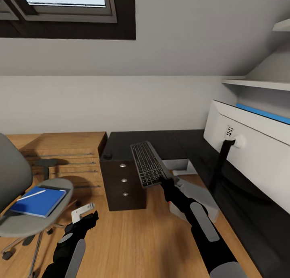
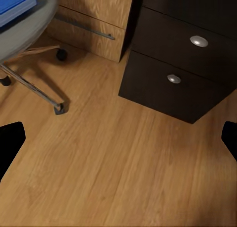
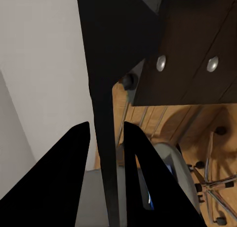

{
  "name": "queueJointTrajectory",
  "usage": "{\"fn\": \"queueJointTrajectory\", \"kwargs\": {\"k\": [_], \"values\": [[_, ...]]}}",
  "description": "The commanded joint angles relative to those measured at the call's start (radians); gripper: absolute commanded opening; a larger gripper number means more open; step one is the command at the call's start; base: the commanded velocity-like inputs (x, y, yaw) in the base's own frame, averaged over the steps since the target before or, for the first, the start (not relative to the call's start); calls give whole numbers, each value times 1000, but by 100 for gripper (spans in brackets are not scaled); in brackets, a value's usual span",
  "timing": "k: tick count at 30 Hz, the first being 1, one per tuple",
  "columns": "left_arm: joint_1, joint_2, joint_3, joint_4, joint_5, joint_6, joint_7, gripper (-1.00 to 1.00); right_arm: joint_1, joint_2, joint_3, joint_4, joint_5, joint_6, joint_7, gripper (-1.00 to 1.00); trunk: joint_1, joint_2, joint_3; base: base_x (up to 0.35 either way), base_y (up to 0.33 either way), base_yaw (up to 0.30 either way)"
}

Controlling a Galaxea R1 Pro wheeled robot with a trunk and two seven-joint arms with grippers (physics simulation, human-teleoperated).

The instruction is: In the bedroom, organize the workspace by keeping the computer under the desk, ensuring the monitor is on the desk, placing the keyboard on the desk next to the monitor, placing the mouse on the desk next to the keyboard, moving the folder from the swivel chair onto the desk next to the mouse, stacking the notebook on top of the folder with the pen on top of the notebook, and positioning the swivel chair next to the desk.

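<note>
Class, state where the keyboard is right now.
In the head view, the keyboard is held in the right gripper, raised above the desk by the drawers, left of the monitor.

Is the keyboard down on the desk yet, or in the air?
In the air. The right gripper is shut on the keyboard by its near end, holding it tilted over the desk corner and drawers.

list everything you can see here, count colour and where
keyboard: 1, dark grey, in the right hand, above the desk's drawer end
mouse: 1, black, on desk
monitor: 1, white back, on desk at right
desk: 1, black
folder: 1, blue, on chair seat
pen: 1, whitish, on folder
chair: 1, grey, left
computer: 1, light grey, floor under right arm
left hand: open, over floor
right hand: shut on keyboard
</note>
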Motion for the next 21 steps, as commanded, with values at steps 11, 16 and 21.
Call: {"fn": "queueJointTrajectory", "kwargs": {"k": [11,16,21], "values": [[-1,-1,0,-1,11,7,6,100,0,0,-1,0,-48,-2,-1,-100,1,-1,-1,329,161,0],[-1,-1,0,-1,11,6,6,100,0,1,0,13,-49,-2,32,-100,1,-1,-1,326,171,0],[-1,-2,0,-3,11,6,6,100,0,32,2,94,-49,-5,42,-100,1,-1,-1,326,171,0]]}}
